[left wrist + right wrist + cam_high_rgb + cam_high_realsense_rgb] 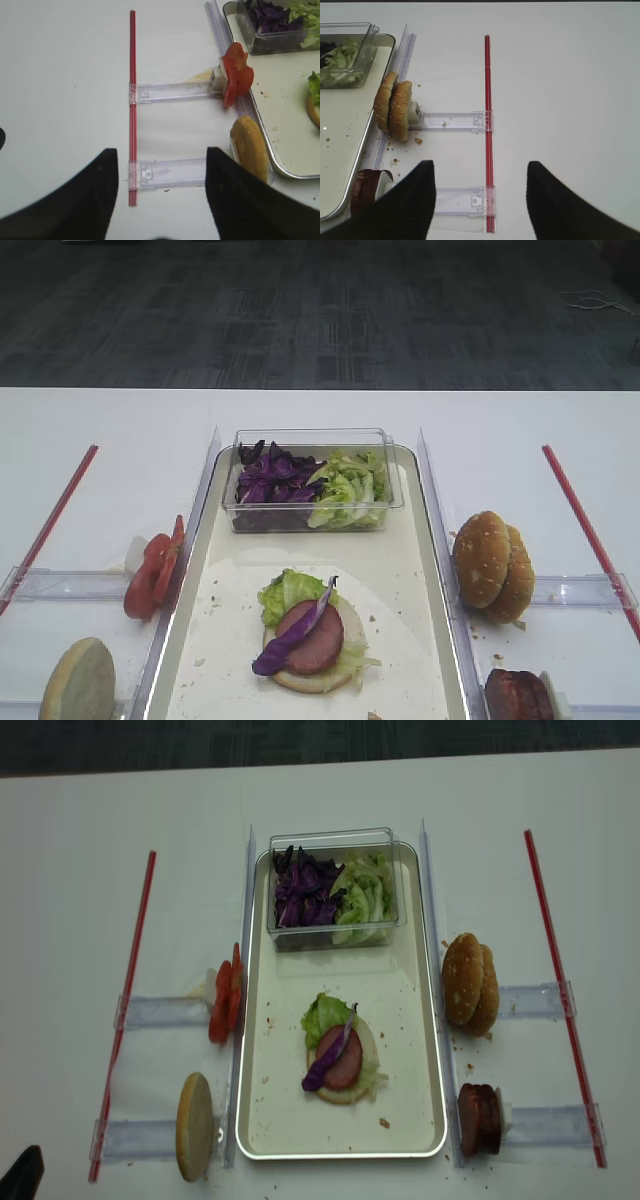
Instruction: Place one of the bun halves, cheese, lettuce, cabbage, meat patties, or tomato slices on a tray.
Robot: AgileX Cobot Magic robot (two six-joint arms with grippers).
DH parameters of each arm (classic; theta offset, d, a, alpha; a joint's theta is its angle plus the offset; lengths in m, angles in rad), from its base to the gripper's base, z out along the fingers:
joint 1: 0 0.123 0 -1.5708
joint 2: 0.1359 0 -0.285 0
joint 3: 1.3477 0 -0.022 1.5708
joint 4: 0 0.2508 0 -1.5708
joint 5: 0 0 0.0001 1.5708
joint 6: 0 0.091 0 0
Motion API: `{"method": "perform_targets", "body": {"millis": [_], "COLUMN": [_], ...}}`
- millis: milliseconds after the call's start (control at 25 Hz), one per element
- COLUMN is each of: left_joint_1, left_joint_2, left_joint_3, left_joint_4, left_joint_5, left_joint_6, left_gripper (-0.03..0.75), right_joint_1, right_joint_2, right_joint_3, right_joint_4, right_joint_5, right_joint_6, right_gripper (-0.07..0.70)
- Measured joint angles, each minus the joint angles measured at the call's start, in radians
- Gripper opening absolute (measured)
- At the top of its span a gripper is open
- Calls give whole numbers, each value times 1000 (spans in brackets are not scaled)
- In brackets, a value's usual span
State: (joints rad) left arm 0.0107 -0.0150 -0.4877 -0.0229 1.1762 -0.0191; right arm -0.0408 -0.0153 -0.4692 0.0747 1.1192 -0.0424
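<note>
From the first high view, the tray (440, 570) holds a half-built burger: bottom bun, lettuce (288, 592), a meat patty (315, 637) and a strip of purple cabbage (295, 635) across it. The tomato slices (152, 575) stand on edge just left of the tray, with a bun half (78, 682) nearer the camera; only a tip of the left gripper shows here. In the right wrist view, the right gripper (480, 200) is spread and empty, well right of the tray; two bun halves (394, 109) stand on edge ahead and to its left, with spare patties (364, 189) nearer and also to its left. In the left wrist view, the left gripper (161, 195) is likewise spread and empty; the tomato slices (236, 75) stand ahead and to its right, flat faces turned along the tray's side. The second high view shows them touching the clear rail left of the tray, so the left arm looks the nearer one for a tomato.
</note>
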Motion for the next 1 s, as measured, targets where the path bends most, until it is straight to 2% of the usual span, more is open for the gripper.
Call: {"method": "perform_targets", "body": {"millis": [1000], "left_joint_1": [0], "left_joint_2": [0], "left_joint_3": [0], "left_joint_4": [0], "left_joint_5": [0], "left_joint_6": [0], "left_gripper": [398], "right_joint_1": [0], "right_joint_2": [0], "right_joint_3": [0], "right_joint_4": [0], "right_joint_5": [0], "right_joint_6": [0], "right_gripper": [416]}}
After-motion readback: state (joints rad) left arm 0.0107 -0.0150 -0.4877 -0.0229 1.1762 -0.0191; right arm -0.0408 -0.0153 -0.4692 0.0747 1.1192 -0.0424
